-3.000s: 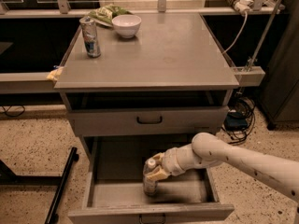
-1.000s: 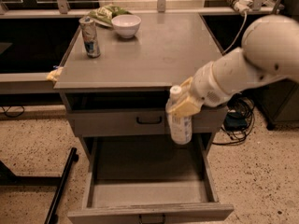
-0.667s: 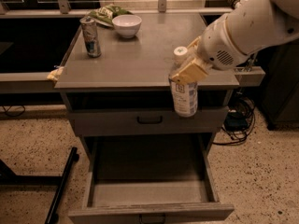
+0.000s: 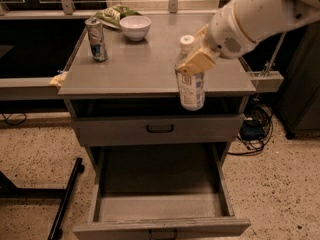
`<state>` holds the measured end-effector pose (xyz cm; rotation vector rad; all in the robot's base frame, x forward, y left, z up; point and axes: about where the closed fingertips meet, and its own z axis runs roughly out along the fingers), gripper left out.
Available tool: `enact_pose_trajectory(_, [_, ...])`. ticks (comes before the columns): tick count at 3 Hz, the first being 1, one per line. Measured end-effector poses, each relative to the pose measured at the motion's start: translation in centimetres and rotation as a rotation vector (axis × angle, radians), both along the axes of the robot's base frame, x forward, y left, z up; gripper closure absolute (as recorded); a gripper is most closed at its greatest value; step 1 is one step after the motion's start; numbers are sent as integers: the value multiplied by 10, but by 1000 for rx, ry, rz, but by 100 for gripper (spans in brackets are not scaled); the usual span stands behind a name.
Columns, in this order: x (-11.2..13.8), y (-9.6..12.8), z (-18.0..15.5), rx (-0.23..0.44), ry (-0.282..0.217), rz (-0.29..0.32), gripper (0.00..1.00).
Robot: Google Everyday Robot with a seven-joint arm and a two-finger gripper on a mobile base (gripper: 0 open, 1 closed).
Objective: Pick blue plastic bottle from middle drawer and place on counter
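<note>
My gripper [image 4: 196, 60] is shut on the blue plastic bottle [image 4: 191, 89], gripping its upper body just below the white cap. It holds the bottle upright in the air, in front of the counter's [image 4: 150, 64] front right edge, with the bottle's base hanging lower than the counter top in this view. The middle drawer [image 4: 160, 204] stands pulled out below, its floor bare. The white arm comes in from the upper right.
A dented silver-blue can [image 4: 96, 38] stands at the counter's back left. A white bowl [image 4: 135, 26] and a green bag [image 4: 113, 14] lie at the back. The shallower drawer front with a loop handle [image 4: 160, 128] is shut. Cables [image 4: 255, 129] lie at the right.
My gripper has lifted the bottle out of the middle drawer and carried it up and to the right, to counter height. The drawer now holds nothing.
</note>
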<state>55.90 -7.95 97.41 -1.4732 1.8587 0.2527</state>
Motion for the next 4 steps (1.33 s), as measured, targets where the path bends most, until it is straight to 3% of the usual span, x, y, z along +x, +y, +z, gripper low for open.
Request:
enact_pose_trajectory(1, [49, 9, 20, 20, -20, 14, 100])
enact_pose_trajectory(2, [97, 22, 34, 85, -35, 20, 100])
enact_pose_trajectory(3, [126, 30, 38, 141, -27, 14, 100])
enact_pose_trajectory(4, [145, 31, 24, 184, 46, -26, 100])
